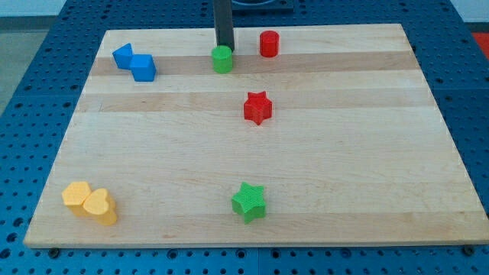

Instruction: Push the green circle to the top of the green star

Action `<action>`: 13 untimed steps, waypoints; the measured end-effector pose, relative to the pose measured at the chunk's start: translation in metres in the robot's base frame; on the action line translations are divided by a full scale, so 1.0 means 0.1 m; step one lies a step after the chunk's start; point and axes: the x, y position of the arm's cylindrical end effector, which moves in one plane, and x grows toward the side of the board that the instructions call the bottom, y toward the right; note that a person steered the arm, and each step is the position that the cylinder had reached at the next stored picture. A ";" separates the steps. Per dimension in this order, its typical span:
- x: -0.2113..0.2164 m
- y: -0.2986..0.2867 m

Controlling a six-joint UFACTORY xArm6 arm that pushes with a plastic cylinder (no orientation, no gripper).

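Observation:
The green circle (222,59) stands near the view's top edge of the wooden board, at mid width. My tip (226,50) sits right behind it, on its upper right side, touching or nearly touching it. The green star (249,202) lies far below, near the view's bottom edge, slightly right of the circle's column. A red star (257,108) lies between them, a little to the right of the line from circle to star.
A red cylinder (268,43) stands right of the green circle at the top. Two blue blocks (122,56) (143,68) touch at the top left. Two yellow blocks (76,198) (101,206) touch at the bottom left. The board's top edge (252,29) is close behind the tip.

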 end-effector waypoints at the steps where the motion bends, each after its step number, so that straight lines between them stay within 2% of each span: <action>1: 0.44 -0.03; 4: 1.86 -0.09; 5: 1.99 -0.09; 6: 1.49 -0.09; 7: 1.27 -0.22; 8: 1.53 -0.73; 9: 1.64 -0.78; 10: 1.78 -0.77; 12: 2.56 -0.49; 13: 2.82 -0.26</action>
